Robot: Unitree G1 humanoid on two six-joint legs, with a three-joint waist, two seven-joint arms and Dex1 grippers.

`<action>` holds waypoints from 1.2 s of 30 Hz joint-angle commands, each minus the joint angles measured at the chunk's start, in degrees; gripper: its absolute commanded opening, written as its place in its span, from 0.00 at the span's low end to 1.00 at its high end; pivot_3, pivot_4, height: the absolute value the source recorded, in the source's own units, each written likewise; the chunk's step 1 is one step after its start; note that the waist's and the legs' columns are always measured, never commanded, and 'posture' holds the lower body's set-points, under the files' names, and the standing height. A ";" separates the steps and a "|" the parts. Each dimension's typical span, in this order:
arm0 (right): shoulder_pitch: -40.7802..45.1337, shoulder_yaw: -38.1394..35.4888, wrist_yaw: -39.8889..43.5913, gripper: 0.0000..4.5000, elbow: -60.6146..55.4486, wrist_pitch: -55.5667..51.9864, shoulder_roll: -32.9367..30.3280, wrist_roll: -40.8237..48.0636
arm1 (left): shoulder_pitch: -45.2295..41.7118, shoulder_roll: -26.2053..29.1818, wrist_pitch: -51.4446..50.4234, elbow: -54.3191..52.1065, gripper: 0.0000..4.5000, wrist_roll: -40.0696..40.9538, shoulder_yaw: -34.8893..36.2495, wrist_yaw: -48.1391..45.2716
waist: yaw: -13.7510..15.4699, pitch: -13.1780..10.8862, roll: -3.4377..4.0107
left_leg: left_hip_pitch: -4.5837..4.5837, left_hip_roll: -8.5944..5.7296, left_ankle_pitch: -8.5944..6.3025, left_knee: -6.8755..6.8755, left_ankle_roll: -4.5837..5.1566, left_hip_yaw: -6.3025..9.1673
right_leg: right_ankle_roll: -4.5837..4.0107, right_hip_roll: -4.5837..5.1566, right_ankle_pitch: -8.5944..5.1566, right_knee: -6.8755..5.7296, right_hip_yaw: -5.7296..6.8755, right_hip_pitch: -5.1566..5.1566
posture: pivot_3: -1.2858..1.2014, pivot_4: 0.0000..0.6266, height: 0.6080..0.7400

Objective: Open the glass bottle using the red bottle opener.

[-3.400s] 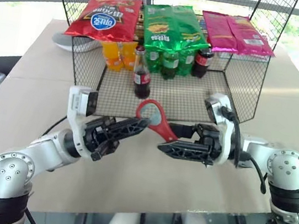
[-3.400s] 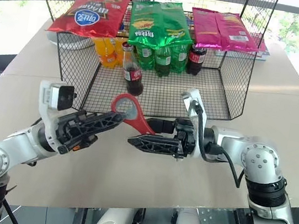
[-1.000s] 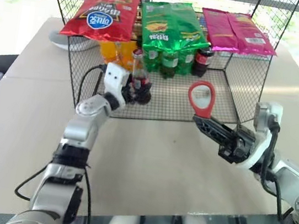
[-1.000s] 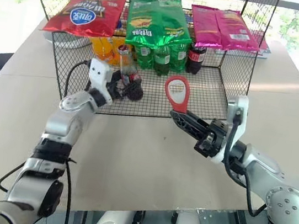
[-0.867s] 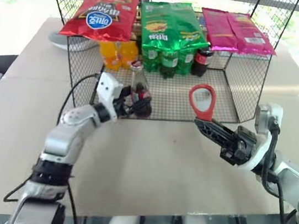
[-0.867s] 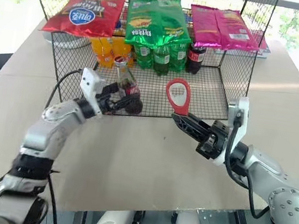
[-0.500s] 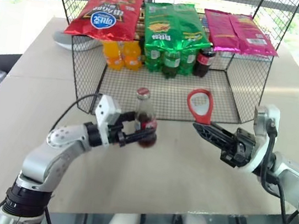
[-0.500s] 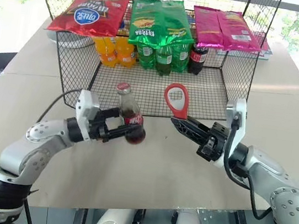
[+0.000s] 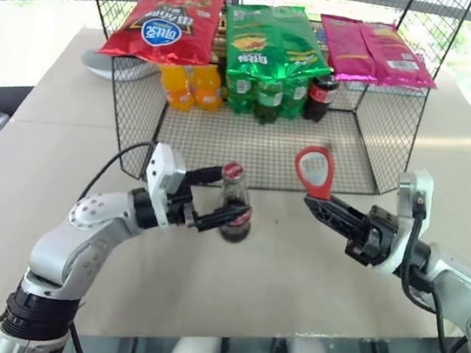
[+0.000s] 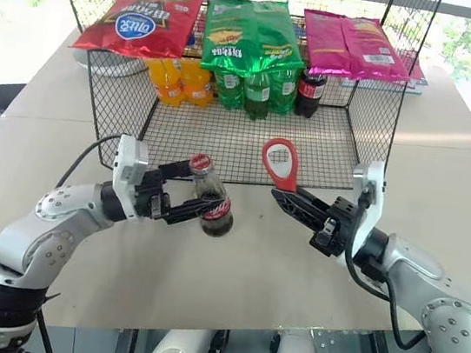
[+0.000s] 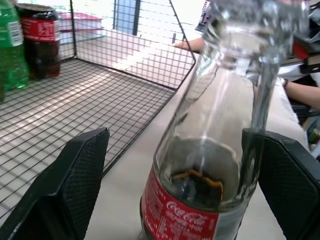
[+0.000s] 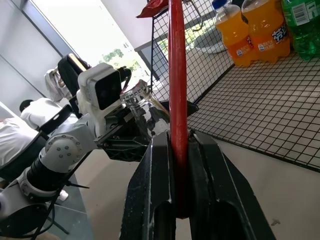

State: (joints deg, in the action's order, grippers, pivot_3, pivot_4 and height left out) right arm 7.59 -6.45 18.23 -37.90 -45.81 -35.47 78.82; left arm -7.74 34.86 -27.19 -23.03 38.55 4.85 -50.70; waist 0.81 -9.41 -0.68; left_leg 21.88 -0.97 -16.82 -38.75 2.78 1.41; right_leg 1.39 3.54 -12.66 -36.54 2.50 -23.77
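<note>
The glass bottle [image 9: 235, 207] rests on the table just in front of the wire basket, tilted, with its crown cap [image 9: 233, 170] leaning away from the basket. It holds a little dark liquid above the red label [image 11: 180, 220]. My left gripper [image 9: 225, 197] is open, one finger on each side of the bottle; in the left wrist view there is a gap between the left finger [image 11: 65, 190] and the glass. To the right, my right gripper [image 9: 312, 203] is shut on the handle of the red bottle opener [image 9: 314, 170], whose ring head points up, a hand's width from the bottle.
The wire basket [image 9: 138, 119] stands behind, holding orange bottles [image 9: 191, 87], green bottles [image 9: 265, 93] and a dark plastic bottle [image 9: 320, 96]. Red [image 9: 162, 26], green [image 9: 268, 36] and pink [image 9: 376, 49] snack bags lie on top. A white bowl [image 9: 102, 63] sits back left. People sit in the background [image 12: 20, 130].
My left arm has drawn the bottle out of the basket onto the table in front of me. Its fingers have spread apart and the bottle now tilts. The right gripper and opener stay put.
</note>
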 commanded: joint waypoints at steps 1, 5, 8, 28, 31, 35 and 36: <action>0.65 -0.22 0.80 0.00 -1.88 1.26 0.13 0.00 | -1.06 1.41 -0.31 -1.77 0.99 1.25 0.73 -1.59 | -0.01 0.00 0.00 | 0.00 0.00 0.00 0.00 0.00 0.00 | 0.00 -0.01 0.00 -0.01 0.00 0.00 | 0.52 0.24 1.00; 1.36 -0.16 0.92 0.00 -2.08 1.47 0.17 -0.87 | -1.67 1.82 -0.41 -0.92 0.99 0.92 -0.39 -3.36 | 0.00 0.00 0.00 | -0.01 0.00 0.00 0.00 0.00 -0.01 | 0.00 -0.22 0.00 -0.01 -0.03 0.00 | 0.52 0.24 1.00; 3.17 1.87 2.77 0.00 -3.60 2.79 -0.93 -8.48 | -2.34 2.05 -0.35 -0.18 0.83 -0.07 -2.35 -5.22 | -0.01 0.00 0.00 | -0.02 0.00 0.00 -0.01 0.00 -0.03 | 0.00 -0.23 0.00 -0.01 -0.05 0.00 | 0.52 0.24 1.00; 13.06 28.78 8.23 0.00 6.76 33.59 3.68 -74.66 | -6.64 1.80 1.03 4.19 0.51 -2.44 -4.96 -9.45 | 0.00 0.02 0.00 | -0.03 0.02 0.16 -0.20 -0.29 -0.03 | 0.00 -0.31 0.00 -0.13 -0.08 -0.01 | 0.52 0.24 1.00; 12.82 29.23 7.08 0.00 7.90 36.80 6.28 -79.30 | -6.79 1.92 0.85 4.21 0.51 -2.36 -4.94 -9.55 | 0.07 0.01 0.01 | -0.02 0.02 0.17 -0.21 -0.30 -0.05 | 0.00 -0.29 0.00 -0.13 -0.10 -0.01 | 0.52 0.24 1.00; 11.70 28.72 6.85 0.00 8.43 40.76 7.94 -82.62 | -7.09 1.96 0.72 4.46 0.51 -2.32 -4.87 -9.58 | 0.04 0.02 0.01 | -0.02 -0.02 0.17 -0.23 -0.30 -0.05 | 0.00 -0.26 0.00 -0.11 -0.11 0.00 | 0.52 0.24 1.00; 11.30 28.72 7.38 0.00 8.43 41.66 7.83 -83.21 | -7.12 1.96 0.66 4.47 0.51 -2.27 -4.83 -9.56 | 0.04 0.02 0.01 | -0.02 -0.02 0.17 -0.23 -0.30 -0.05 | 0.00 -0.27 0.00 -0.11 -0.11 0.00 | 0.52 0.24 1.00</action>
State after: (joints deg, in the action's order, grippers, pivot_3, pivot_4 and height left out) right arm 19.19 23.27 25.66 -28.33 -7.01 -27.69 -3.12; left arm -14.49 36.67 -26.19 -18.21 36.05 0.14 -59.86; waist 0.85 -9.40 -0.67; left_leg 21.86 -0.99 -16.65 -38.99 2.48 1.36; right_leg 1.38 3.27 -12.66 -36.66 2.39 -23.77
